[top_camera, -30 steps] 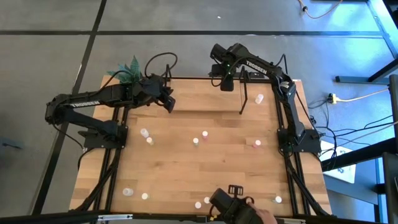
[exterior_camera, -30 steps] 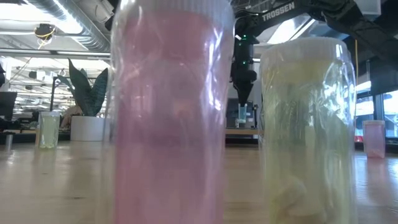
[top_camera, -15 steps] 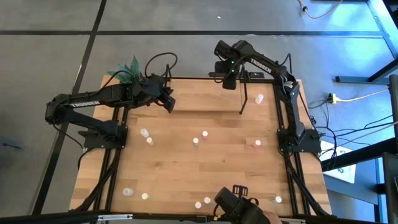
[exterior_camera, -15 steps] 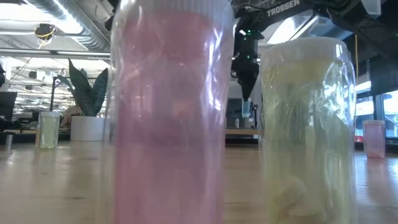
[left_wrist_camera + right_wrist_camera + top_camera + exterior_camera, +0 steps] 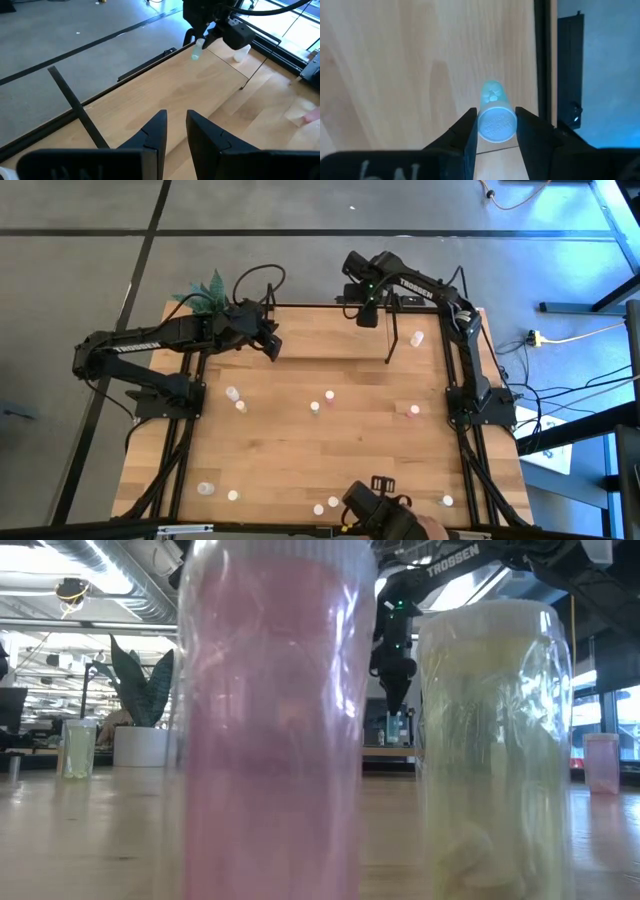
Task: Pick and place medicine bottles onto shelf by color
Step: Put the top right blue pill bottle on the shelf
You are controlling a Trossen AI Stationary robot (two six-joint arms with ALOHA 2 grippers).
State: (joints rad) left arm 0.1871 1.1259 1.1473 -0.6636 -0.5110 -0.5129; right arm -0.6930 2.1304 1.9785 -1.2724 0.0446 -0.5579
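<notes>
Jaws of the right gripper clamp a pale greenish medicine bottle by its sides, cap end toward the wrist camera, small tablets showing through its wall. Seen from above, that gripper hangs over the far edge of the worktop, at the shelf, a light board with thin black frames at its ends; whether the bottle touches the board cannot be told. A white bottle lies on the worktop beyond the shelf's right end. Jaws of the left gripper stand a narrow gap apart with nothing between them; that arm waits above the worktop's far left part, near a plant. Other bottles are scattered over the worktop, among them a pink one toward the right and a pink bottle and a yellowish bottle standing right before the low camera. To do this step well, the right arm should probably bring the bottle down upright until its base sits flat on the board, then part its jaws and lift straight up. White lettering reading TROSSEN shows on the right arm.
</notes>
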